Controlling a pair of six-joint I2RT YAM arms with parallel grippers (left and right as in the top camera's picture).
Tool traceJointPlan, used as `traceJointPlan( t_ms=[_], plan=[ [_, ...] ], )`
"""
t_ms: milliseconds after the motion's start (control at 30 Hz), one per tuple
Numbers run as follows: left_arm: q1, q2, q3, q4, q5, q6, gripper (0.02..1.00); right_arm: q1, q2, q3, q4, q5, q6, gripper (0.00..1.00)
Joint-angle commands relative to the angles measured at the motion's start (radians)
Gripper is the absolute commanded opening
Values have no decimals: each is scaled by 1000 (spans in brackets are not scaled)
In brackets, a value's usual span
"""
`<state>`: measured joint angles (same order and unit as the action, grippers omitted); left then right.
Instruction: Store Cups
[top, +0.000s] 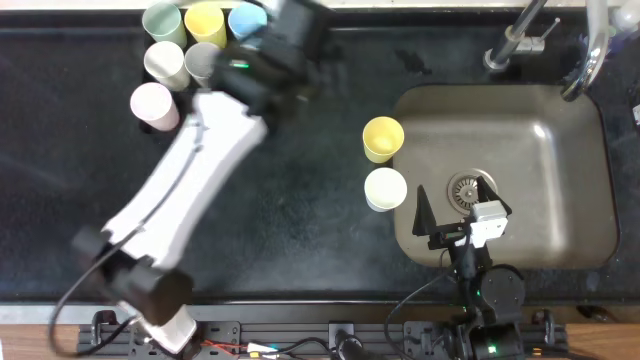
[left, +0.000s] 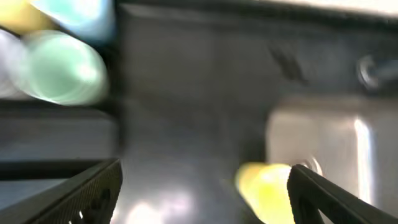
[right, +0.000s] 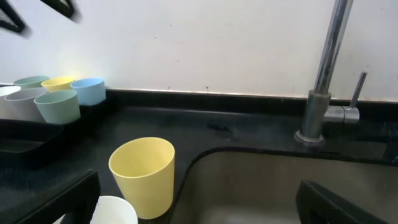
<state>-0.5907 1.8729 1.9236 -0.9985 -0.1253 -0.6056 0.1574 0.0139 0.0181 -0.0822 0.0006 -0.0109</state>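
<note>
**Seven Cups Stored, Two Left**

Seven cups (top: 203, 62) stand grouped at the table's (top: 300, 220) far left. A yellow cup (top: 382, 138) and a white cup (top: 385, 188) are left beside the sink (top: 560, 240), not yet stored. Both stand upright, mouths up, long axis vertical. Left fingers (left: 93, 190) and right fingers (right: 56, 202) are apart, holding nothing.

A dark speckled worktop (top: 300, 200) has a steel sink (top: 560, 180) sunk into its right side, with a tap (top: 520, 40) standing at the sink's back rim. Just left of the sink, 2 cups stand upright side by side: a yellow cup (top: 382, 138) and, nearer the front, a white cup (top: 385, 188). Toward the far left corner stands a cluster of 7 cups (top: 165, 62) (perhaps on a dark tray, hard to tell).
</note>
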Motion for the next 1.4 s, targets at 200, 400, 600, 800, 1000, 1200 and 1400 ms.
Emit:
traceJointPlan(
  t_ms=[200,400,600,800,1000,1200,1400],
  plan=[
    [-150,176,100,-82,137,-163,869,-1,-10,-13,5,0,4,998],
    [-187,235,109,-87,140,-163,869,-1,-10,-13,5,0,4,998],
    [-187,281,110,-126,148,-164,860,-1,-10,-13,5,0,4,993],
    [-186,323,109,-133,147,-182,827,-1,-10,-13,5,0,4,993],
    [-184,378,113,-105,153,-185,354,-1,-10,-13,5,0,4,996],
    [-174,374,169,-124,106,-189,56,-1,-10,-13,5,0,4,996],
    [-135,285,205,-177,3,-240,34,-1,-10,-13,5,0,4,998]
  ],
)
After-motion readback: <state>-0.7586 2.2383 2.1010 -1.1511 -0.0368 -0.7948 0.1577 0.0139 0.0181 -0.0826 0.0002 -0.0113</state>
